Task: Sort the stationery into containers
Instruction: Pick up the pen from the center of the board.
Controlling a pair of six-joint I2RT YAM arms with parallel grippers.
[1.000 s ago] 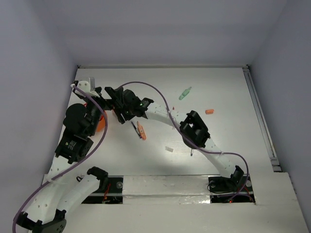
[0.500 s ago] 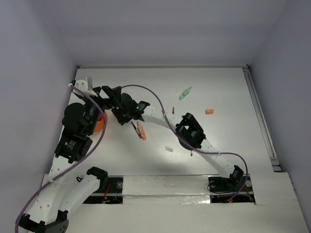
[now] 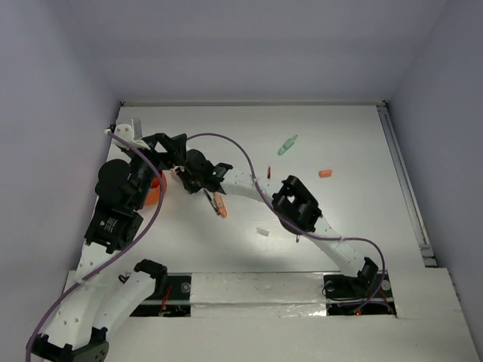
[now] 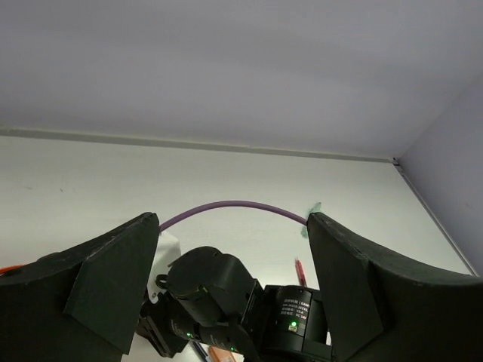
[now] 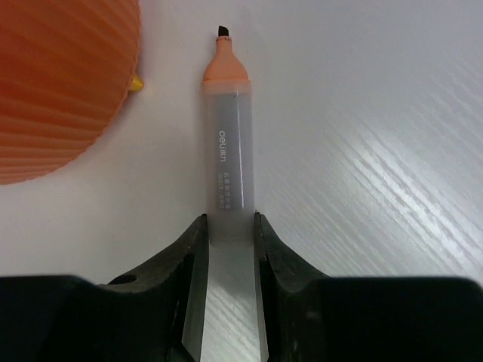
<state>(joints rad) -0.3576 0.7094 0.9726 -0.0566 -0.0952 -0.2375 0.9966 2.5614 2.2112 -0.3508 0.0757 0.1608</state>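
Jaws of the right gripper (image 5: pixel 229 226) are seen closed on the clear plastic highlighter with an orange tip (image 5: pixel 226 151), and its barrel is pressed from both sides. The highlighter is uncapped, and its tip is pointed past the ribbed round orange-red plastic pot (image 5: pixel 53 83), which is found just beside it. Whether the barrel rests on the white table (image 5: pixel 377 113) cannot be told surely. Jaws of the left gripper (image 4: pixel 232 226) stand wide apart, and nothing is seen between them. A green-capped marker (image 3: pixel 287 144) and a small orange bit (image 3: pixel 325 173) are seen well apart from the pot.
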